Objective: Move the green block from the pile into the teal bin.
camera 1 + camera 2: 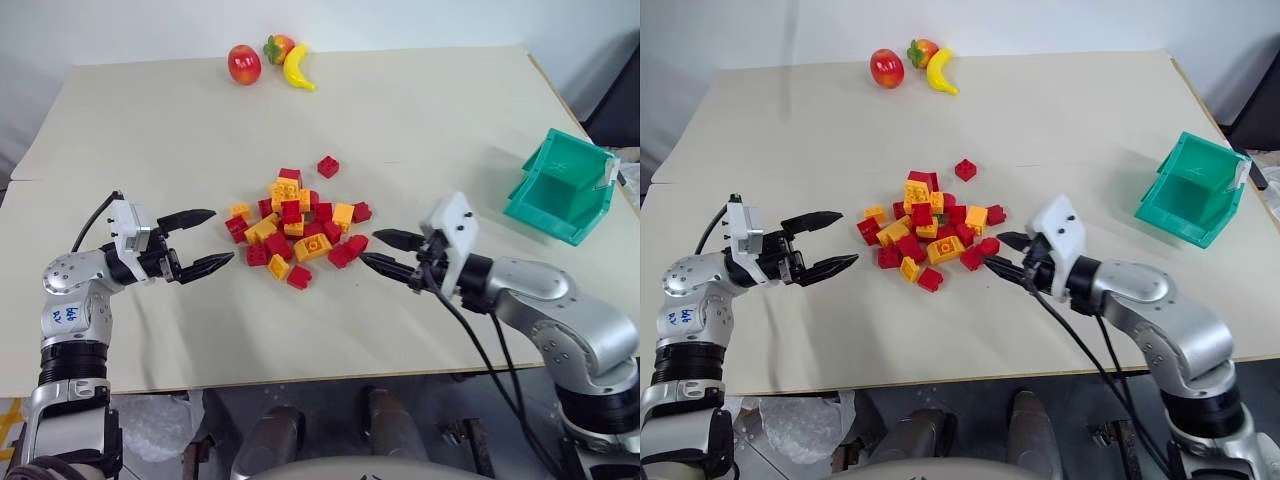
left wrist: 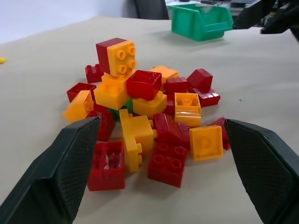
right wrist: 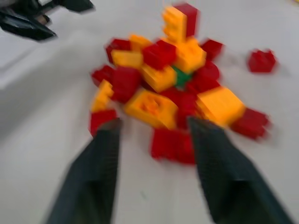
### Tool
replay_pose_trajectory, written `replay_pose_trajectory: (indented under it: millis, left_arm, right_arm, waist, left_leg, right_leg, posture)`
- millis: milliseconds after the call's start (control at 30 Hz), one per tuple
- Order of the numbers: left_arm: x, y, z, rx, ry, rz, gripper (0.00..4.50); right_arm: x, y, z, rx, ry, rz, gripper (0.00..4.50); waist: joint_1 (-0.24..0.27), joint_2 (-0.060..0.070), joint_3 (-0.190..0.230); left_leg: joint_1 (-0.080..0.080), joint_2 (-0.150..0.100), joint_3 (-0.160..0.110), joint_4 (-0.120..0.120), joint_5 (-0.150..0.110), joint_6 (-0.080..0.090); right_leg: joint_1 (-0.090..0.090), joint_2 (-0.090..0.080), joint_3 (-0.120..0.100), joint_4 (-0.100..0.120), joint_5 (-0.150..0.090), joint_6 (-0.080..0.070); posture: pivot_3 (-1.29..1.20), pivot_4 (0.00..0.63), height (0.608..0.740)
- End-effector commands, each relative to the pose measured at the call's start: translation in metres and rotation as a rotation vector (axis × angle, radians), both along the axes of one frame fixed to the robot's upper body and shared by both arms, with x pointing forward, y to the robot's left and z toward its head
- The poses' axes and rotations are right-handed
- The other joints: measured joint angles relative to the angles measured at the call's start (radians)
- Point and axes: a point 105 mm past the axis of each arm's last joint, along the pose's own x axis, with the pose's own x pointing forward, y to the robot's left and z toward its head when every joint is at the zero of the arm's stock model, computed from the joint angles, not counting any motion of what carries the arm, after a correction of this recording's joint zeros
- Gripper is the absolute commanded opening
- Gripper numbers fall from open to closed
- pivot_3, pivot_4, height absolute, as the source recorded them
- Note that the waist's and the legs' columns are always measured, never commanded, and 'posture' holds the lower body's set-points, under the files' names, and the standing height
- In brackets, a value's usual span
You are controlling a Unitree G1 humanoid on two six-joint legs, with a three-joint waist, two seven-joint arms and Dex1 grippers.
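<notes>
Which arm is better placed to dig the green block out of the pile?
Probably the right gripper: it is at the pile's bin-side edge, and its wrist view shows the green block among the bricks. The teal bin is on its side too.

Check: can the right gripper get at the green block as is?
Probably not cleanly. The green block sits buried mid-pile, red and yellow bricks stacked around and over it. The right gripper, jaws apart, faces the pile's edge.

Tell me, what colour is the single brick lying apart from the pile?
The lone brick is red, clearest in the left eye view.
</notes>
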Motion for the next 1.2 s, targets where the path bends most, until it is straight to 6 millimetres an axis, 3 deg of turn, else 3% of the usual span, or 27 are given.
replay_pose_trajectory:
  millis: [33, 100, 133, 333, 467, 633, 700, 900, 1067, 1200]
  left_arm:
    - [-0.006, 0.012, 0.014, -0.006, -0.002, -0.052, 4.50]
    - [-0.006, 0.016, 0.015, -0.001, 0.003, -0.060, 4.50]
    - [-0.006, 0.017, 0.017, -0.001, -0.002, -0.062, 4.50]
    - [-0.001, 0.023, 0.021, 0.014, -0.019, -0.039, 4.50]
    - [0.001, 0.025, 0.022, 0.016, -0.030, -0.024, 4.50]
    - [0.004, 0.020, 0.024, 0.000, -0.049, -0.017, 4.50]
    - [0.005, 0.019, 0.024, -0.003, -0.054, -0.012, 4.50]
    - [0.007, 0.019, 0.026, -0.010, -0.060, -0.007, 4.50]
    - [0.008, 0.018, 0.025, -0.015, -0.061, -0.004, 4.50]
    - [0.009, 0.016, 0.024, -0.018, -0.062, -0.006, 4.50]
  right_arm:
    - [0.015, 0.039, 0.015, 0.046, -0.040, 0.014, 0.83]
    - [0.019, 0.069, 0.019, 0.066, -0.021, 0.056, 0.12]
    - [0.022, 0.082, 0.020, 0.070, -0.016, 0.063, 0.05]
    - [0.039, 0.138, 0.022, 0.101, 0.007, 0.048, 0.05]
    - [0.043, 0.165, 0.021, 0.120, 0.028, 0.066, 0.05]
    - [0.073, 0.195, 0.009, 0.102, 0.081, -0.046, 0.05]
    - [0.083, 0.197, 0.003, 0.086, 0.088, -0.102, 0.05]
    - [0.114, 0.175, -0.006, 0.021, 0.043, -0.287, 0.05]
    - [0.114, 0.166, 0.003, 0.021, 0.023, -0.243, 0.05]
    - [0.103, 0.165, 0.010, 0.030, -0.012, -0.126, 0.05]
  waist:
    - [-0.011, 0.000, 0.000]
    - [-0.019, 0.000, 0.000]
    - [-0.024, 0.000, 0.000]
    - [-0.045, -0.001, -0.001]
    - [-0.057, -0.002, -0.001]
    - [-0.074, -0.002, -0.001]
    - [-0.077, -0.002, -0.001]
    - [-0.099, -0.002, -0.001]
    - [-0.108, -0.002, -0.001]
    - [-0.113, -0.001, -0.001]
  left_leg:
    - [0.000, 0.000, 0.000, 0.000, 0.000, 0.000]
    - [0.000, 0.001, 0.000, 0.000, 0.000, 0.000]
    - [0.000, 0.000, 0.000, 0.000, 0.000, 0.000]
    - [-0.001, -0.003, 0.000, 0.000, 0.000, 0.000]
    - [-0.003, -0.003, 0.004, 0.000, 0.000, 0.001]
    - [-0.002, -0.004, 0.005, 0.001, 0.000, 0.001]
    - [-0.002, -0.003, 0.006, 0.001, 0.000, 0.000]
    - [-0.002, -0.003, 0.006, 0.001, 0.000, 0.000]
    - [-0.002, -0.002, 0.006, 0.001, 0.000, 0.000]
    - [-0.002, -0.002, 0.007, 0.002, 0.000, 0.000]
  right_leg:
    - [0.000, 0.000, 0.000, 0.000, 0.000, 0.000]
    - [-0.001, 0.001, 0.000, 0.004, 0.000, -0.001]
    - [-0.002, 0.001, 0.000, 0.006, 0.000, -0.001]
    - [-0.007, -0.001, 0.000, 0.013, 0.000, -0.003]
    - [-0.013, -0.002, 0.000, 0.016, 0.000, -0.004]
    - [-0.013, -0.002, 0.000, 0.018, 0.001, -0.005]
    - [-0.013, -0.001, 0.000, 0.018, 0.001, -0.005]
    - [-0.014, -0.001, 0.000, 0.020, 0.001, -0.005]
    - [-0.016, -0.001, 0.001, 0.022, 0.001, -0.005]
    - [-0.016, -0.001, 0.002, 0.023, 0.001, -0.005]
  posture:
    - [0.00, 0.150, 0.740]
    - [0.00, 0.150, 0.740]
    - [0.00, 0.150, 0.740]
    - [0.00, 0.150, 0.740]
    - [0.00, 0.150, 0.740]
    - [0.00, 0.150, 0.740]
    - [0.00, 0.150, 0.740]
    - [0.00, 0.150, 0.740]
    - [0.00, 0.150, 0.740]
    - [0.00, 0.150, 0.740]
